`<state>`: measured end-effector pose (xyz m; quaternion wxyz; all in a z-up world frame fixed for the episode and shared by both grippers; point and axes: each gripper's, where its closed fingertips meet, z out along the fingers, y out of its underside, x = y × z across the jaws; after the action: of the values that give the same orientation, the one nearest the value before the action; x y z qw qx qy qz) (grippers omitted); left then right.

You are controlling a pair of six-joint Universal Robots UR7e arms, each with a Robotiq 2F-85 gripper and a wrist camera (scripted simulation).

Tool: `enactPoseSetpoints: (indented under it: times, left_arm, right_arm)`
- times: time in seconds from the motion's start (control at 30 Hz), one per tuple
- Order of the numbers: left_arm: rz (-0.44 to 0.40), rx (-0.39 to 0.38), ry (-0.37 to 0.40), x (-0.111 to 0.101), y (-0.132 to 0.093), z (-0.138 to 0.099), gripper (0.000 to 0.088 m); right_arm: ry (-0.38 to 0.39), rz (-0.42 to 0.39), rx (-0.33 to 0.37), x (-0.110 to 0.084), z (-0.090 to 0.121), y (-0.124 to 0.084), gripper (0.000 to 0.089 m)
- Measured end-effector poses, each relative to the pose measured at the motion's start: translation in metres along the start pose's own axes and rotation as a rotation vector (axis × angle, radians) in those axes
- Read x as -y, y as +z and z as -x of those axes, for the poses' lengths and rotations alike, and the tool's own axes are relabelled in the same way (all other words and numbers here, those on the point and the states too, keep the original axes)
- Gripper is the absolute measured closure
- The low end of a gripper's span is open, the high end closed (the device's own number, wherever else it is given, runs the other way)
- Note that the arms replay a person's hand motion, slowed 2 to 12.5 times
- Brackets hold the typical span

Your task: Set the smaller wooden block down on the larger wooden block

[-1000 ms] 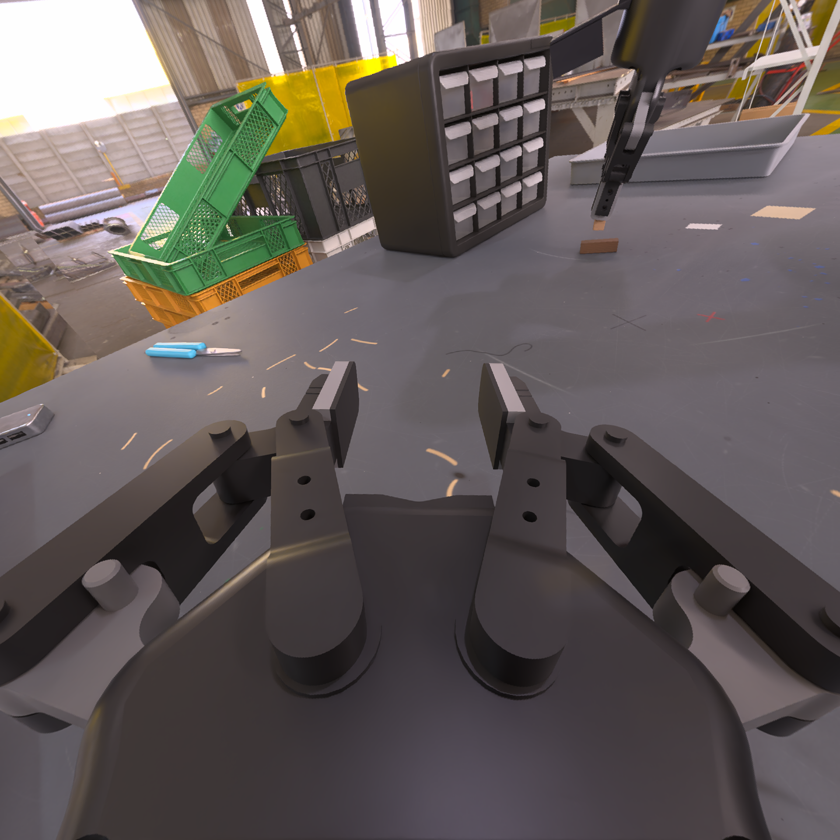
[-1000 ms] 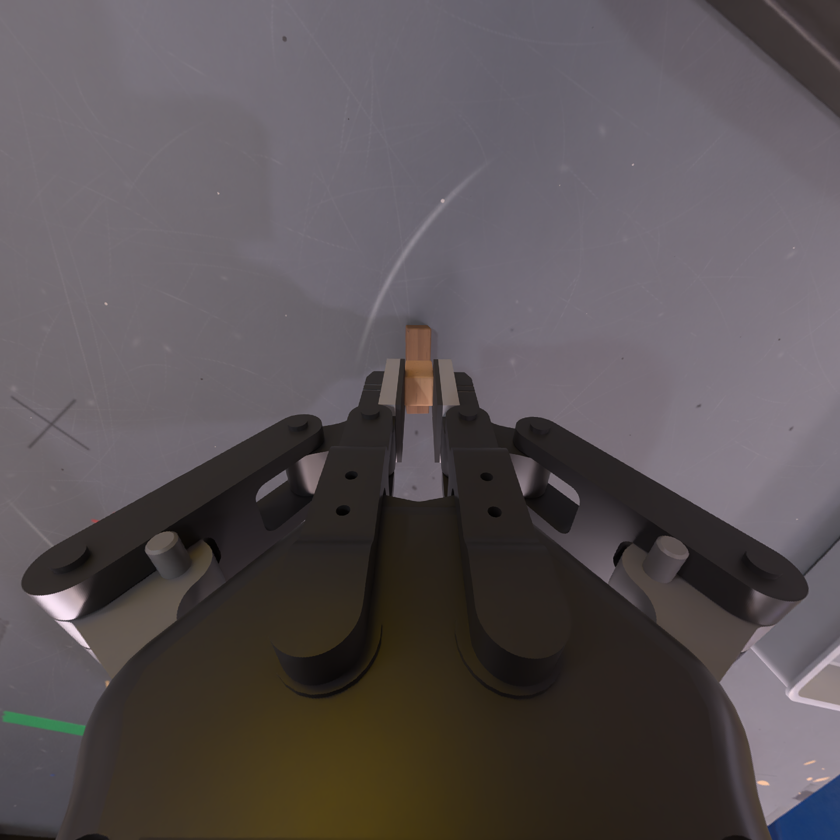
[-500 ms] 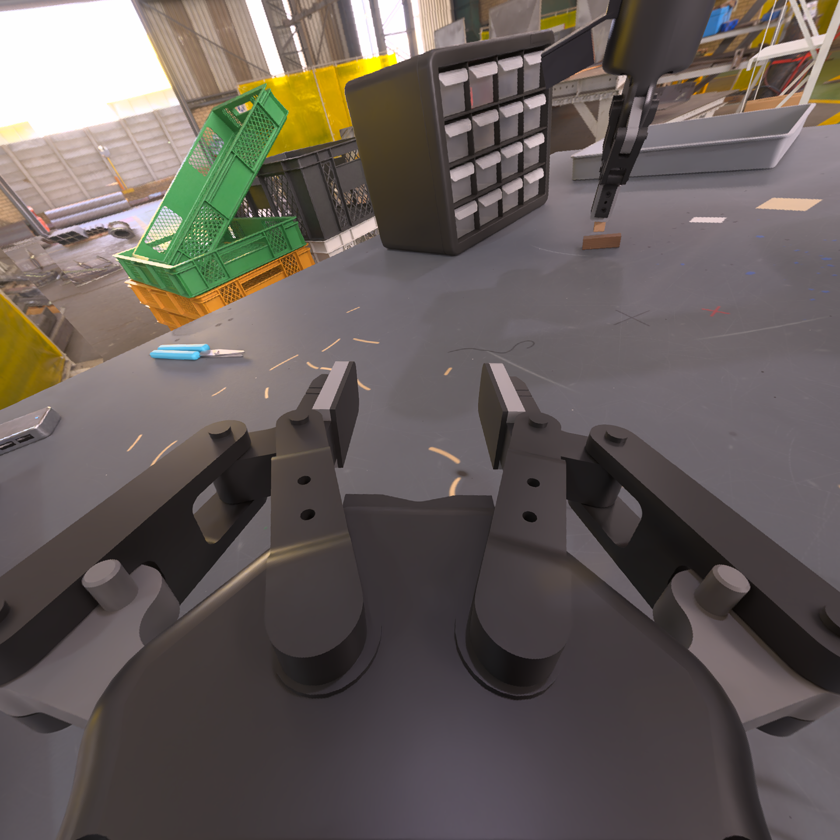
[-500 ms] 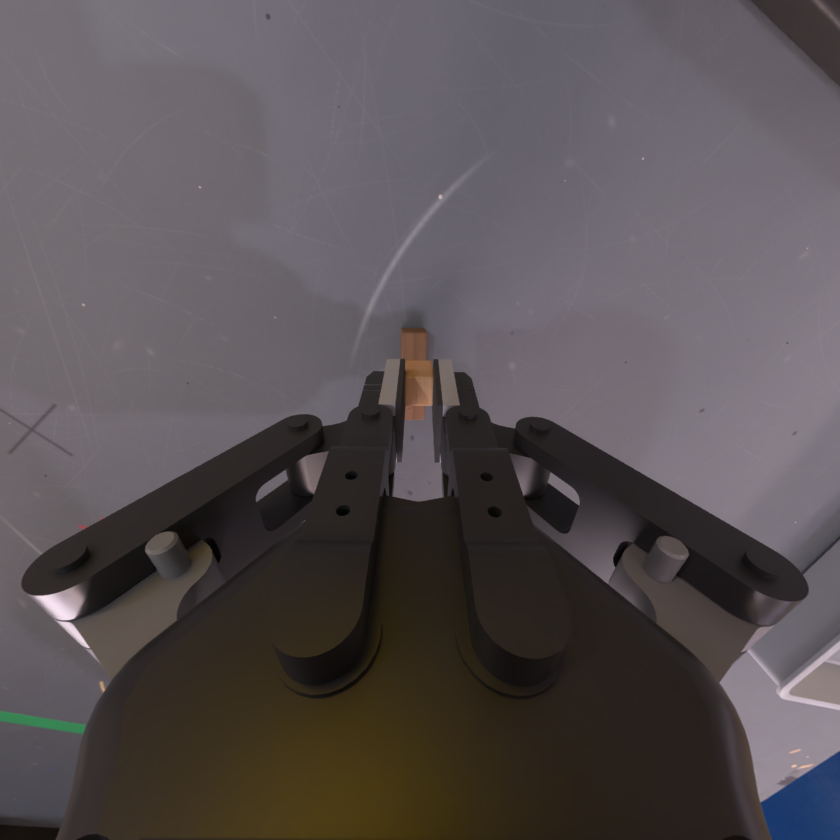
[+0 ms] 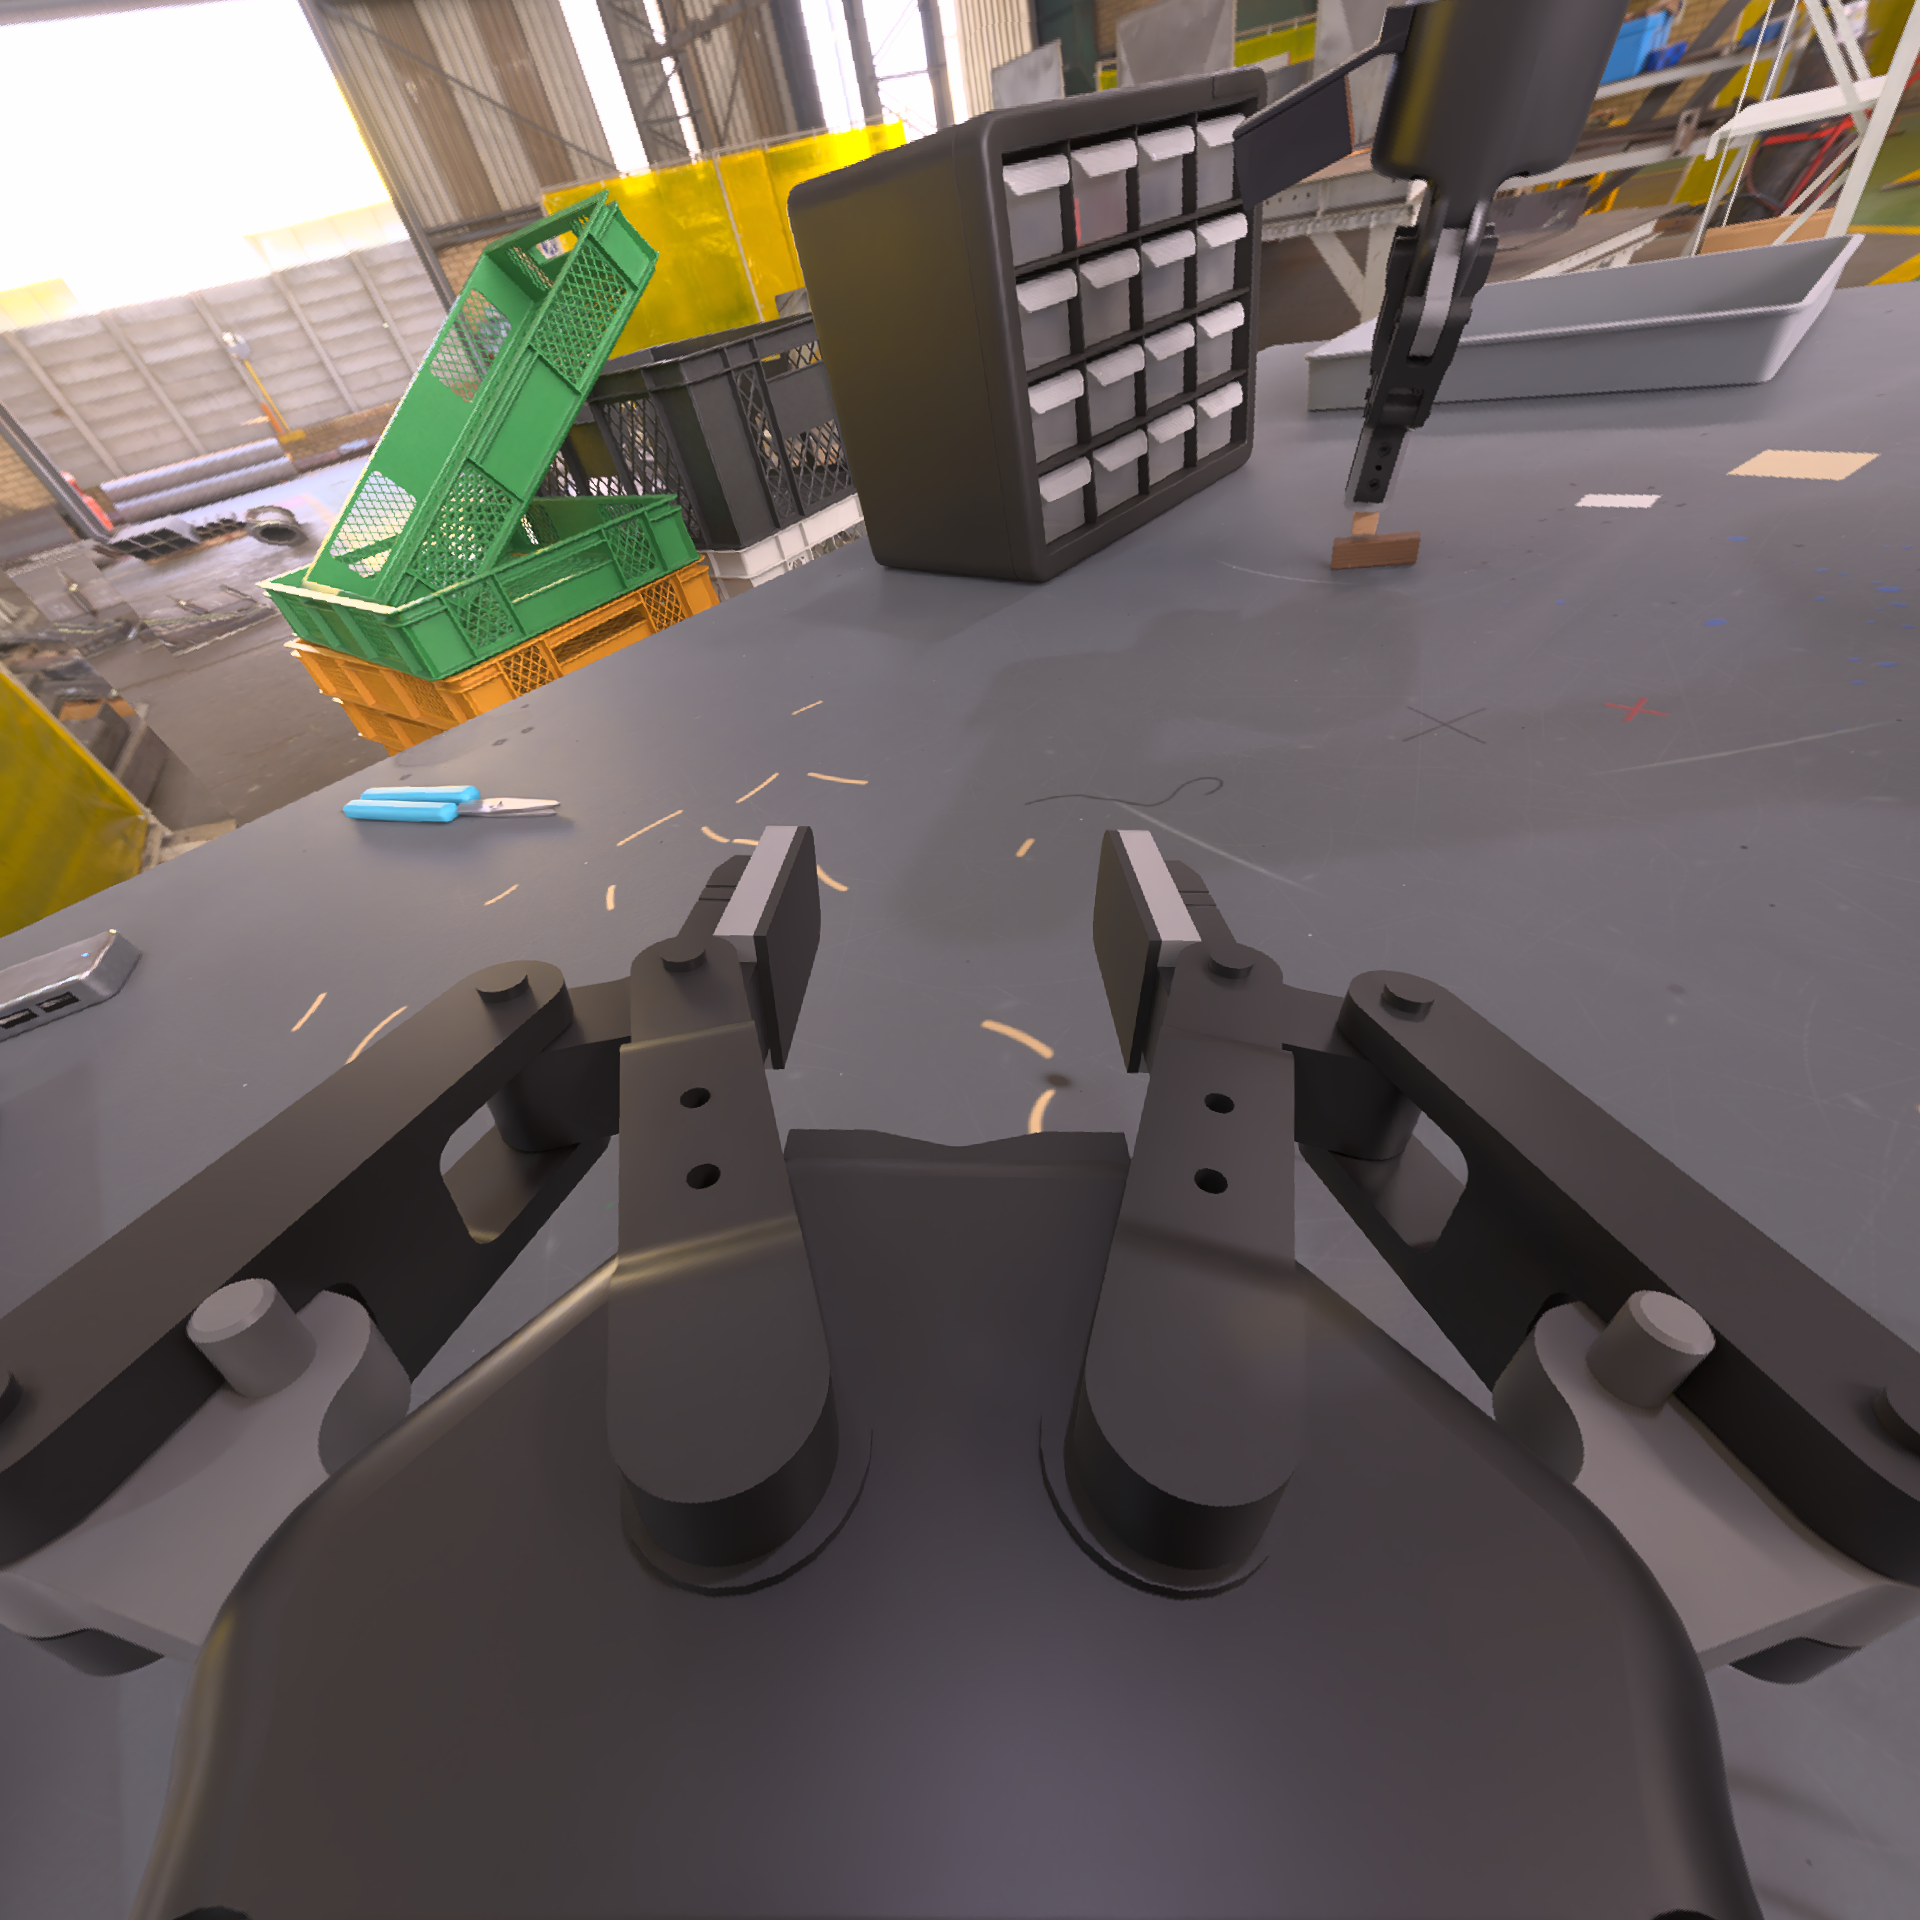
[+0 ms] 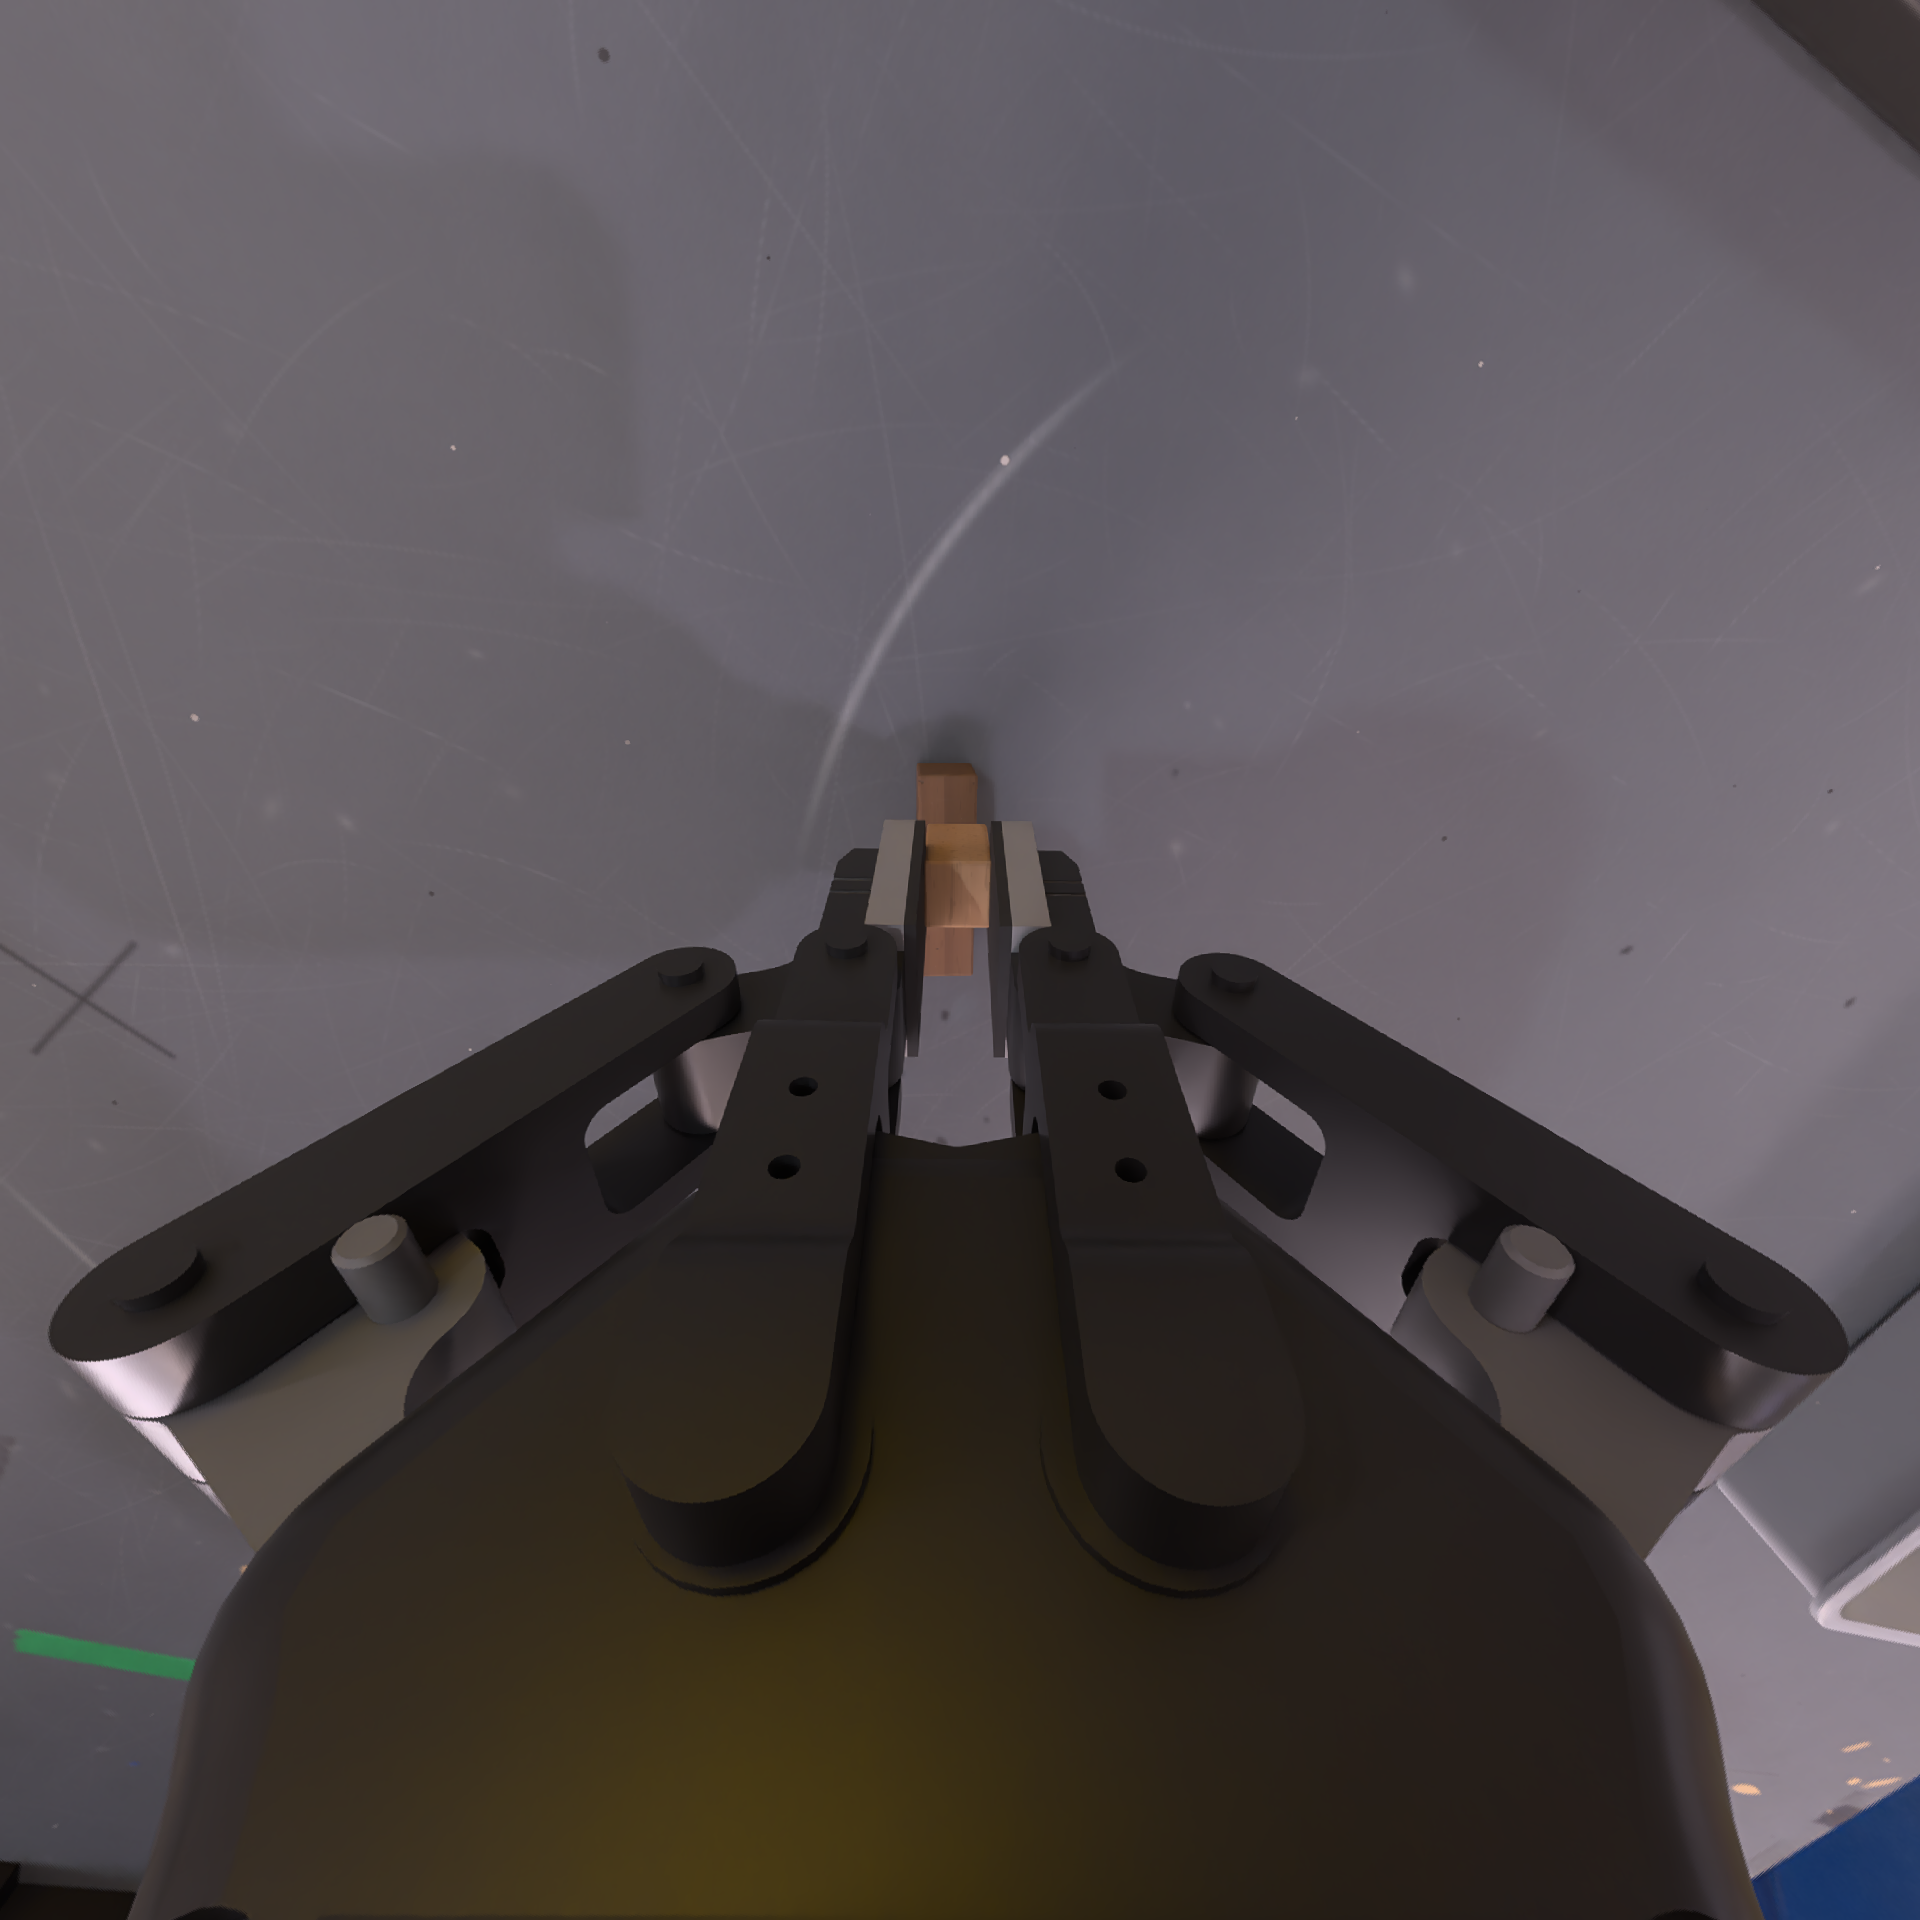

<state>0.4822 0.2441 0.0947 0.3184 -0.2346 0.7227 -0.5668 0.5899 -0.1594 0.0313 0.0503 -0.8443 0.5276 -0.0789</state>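
The larger wooden block [image 5: 1387,551] lies flat on the grey table, far off in the left wrist view. My right gripper [image 5: 1374,494] points straight down over it, shut on the smaller, paler wooden block [image 5: 1365,523], which sits at or just above the larger block's top. In the right wrist view the right gripper [image 6: 956,847] holds the smaller block [image 6: 956,883] between its pads, and the larger block [image 6: 945,792] shows beyond and below it. My left gripper [image 5: 956,914] is open and empty, low over the table, well away from the blocks.
A dark drawer cabinet [image 5: 1039,332] stands just left of the blocks. A grey tray [image 5: 1621,322] is behind them, and its corner shows in the right wrist view [image 6: 1849,1579]. Blue-handled snips [image 5: 447,805] and a grey device [image 5: 62,977] lie at left. Green and orange crates [image 5: 499,561] stand beyond the table edge.
My right gripper has come down with the smaller block, closing the gap to the larger block. The left gripper stays open, and its view has shifted slightly.
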Motion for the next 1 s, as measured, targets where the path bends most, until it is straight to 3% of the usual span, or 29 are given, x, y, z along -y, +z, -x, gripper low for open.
enactPoseSetpoints:
  times: [1.0]
  left_arm:
    - [0.011, -0.002, 0.004, -0.0016, 0.0012, -0.0006, 0.0399]
  right_arm:
    - [0.003, 0.032, 0.018, -0.0058, 0.0002, 0.0023, 0.0786]
